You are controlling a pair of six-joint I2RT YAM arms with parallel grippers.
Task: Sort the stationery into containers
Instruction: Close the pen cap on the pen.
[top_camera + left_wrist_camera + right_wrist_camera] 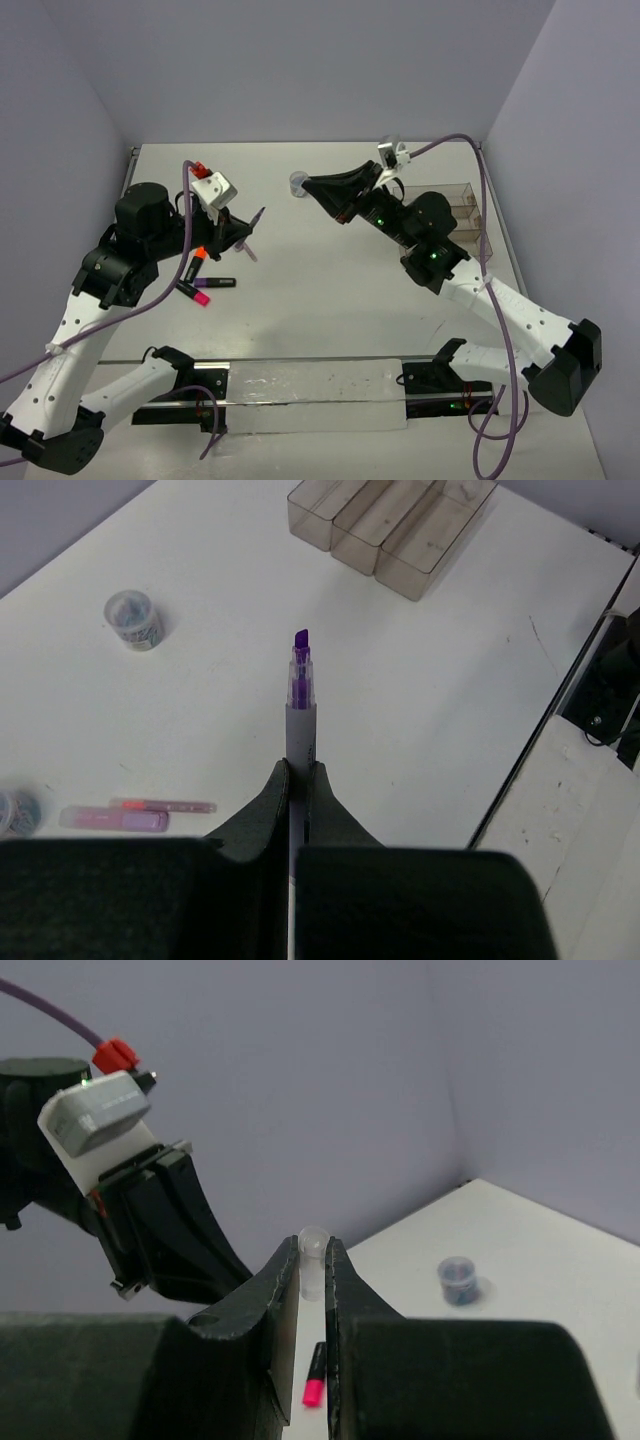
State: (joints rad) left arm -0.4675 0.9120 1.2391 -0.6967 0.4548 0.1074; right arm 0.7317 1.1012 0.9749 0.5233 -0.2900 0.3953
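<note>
Tray [390, 525] – clear smoky plastic, rectangular, three long compartments; in the overhead view the right arm partly covers it.

Left gripper [300, 772] is clamped narrow on the grey-purple marker [302, 715]. The marker has a slim matte barrel and a translucent purple collar, and its chisel tip is bare. The tip points toward the tray, well apart from it. The rear of the barrel is hidden between the fingers.

Right gripper [313, 1252] is pinched on the white piece [313, 1238], a tiny pale translucent cylinder with a rounded top. Its lower part is hidden by the dark fingers. It is held well left of the tray.

One round blue-grey jar [133, 620] sits on the matte white table [420, 700], left of the tray and well apart. A second jar [14, 811] is farther from the tray, blurred and cut by the frame edge. Just beside that one lie the pale pink marker [113, 819] and a thin pink pen [165, 805], side by side.

In the overhead view the black marker with orange-red end [196, 262] and the magenta marker [200, 295] lie far left of the tray, partly under the left arm – the details are too small to tell.

The left arm is bent at the elbow, wrist aimed toward the tray side. The right arm reaches across in front of the tray, its gripper pointing left, away from the tray. The two grippers face each other, apart.
</note>
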